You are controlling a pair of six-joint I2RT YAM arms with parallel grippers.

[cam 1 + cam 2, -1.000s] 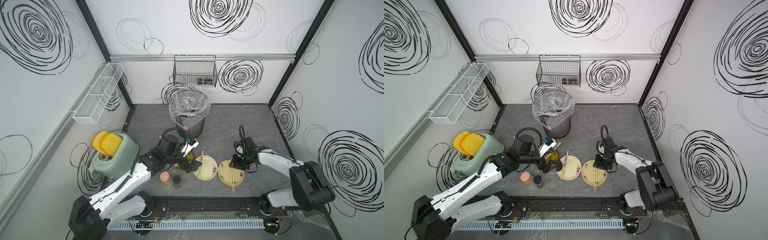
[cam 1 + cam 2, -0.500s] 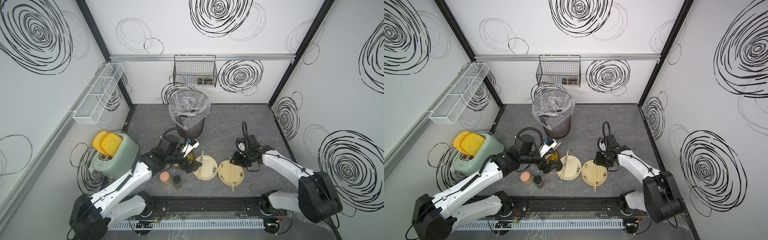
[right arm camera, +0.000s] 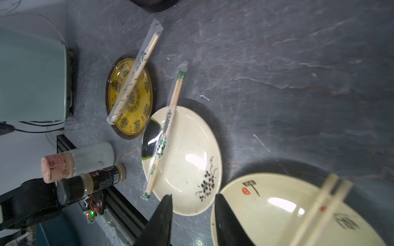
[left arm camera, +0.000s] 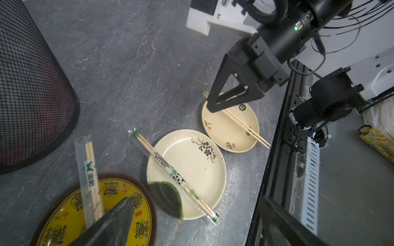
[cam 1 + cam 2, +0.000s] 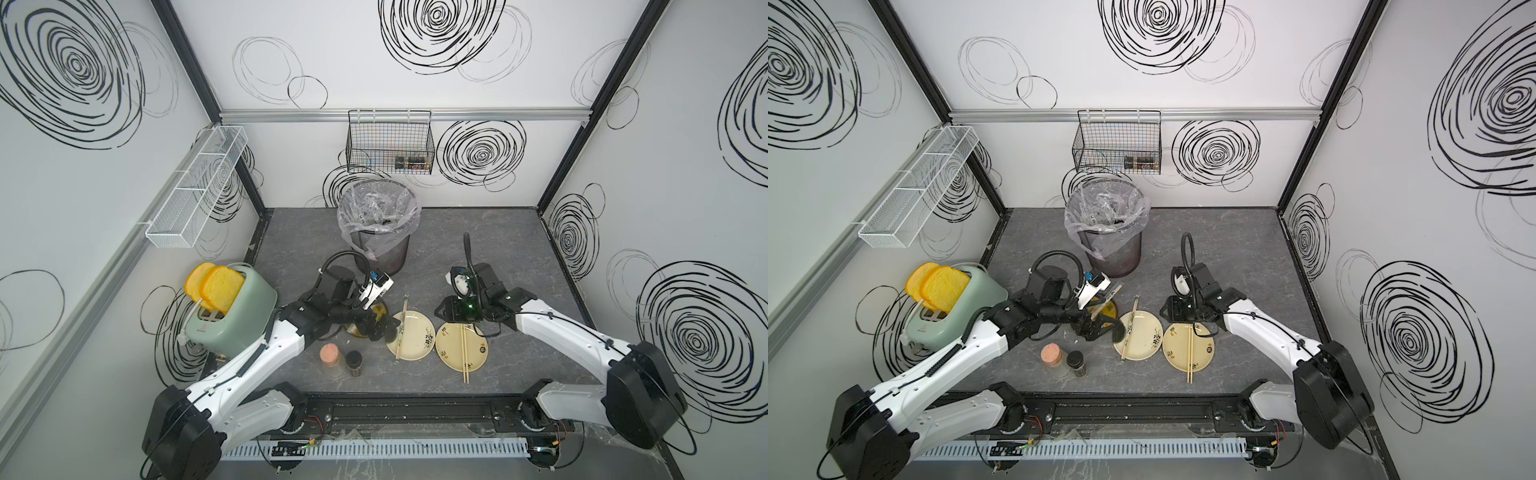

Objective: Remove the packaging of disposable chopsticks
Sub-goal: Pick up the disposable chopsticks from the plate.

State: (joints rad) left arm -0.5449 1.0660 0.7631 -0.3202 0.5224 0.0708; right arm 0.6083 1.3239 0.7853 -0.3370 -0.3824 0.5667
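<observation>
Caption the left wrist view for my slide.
Right hand above the bare chopsticks; two sleeved pairs wait nearby.

The left arm (image 5: 249,361) and right arm (image 5: 561,328) are built of glossy white shells between bulky black joint housings. Thin black cables run clipped along the white links, and a ribbed black hose (image 5: 467,249) arches over each wrist. Small dark screw holes dot the shells. The right gripper (image 3: 193,198) has matte black tapered fingers, and a small green light (image 4: 296,28) glows on its black mount.

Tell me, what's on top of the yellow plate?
One chopstick pair, still in its clear sleeve, lies across the yellow plate. In the left wrist view, the left end effector hides one end.
</observation>
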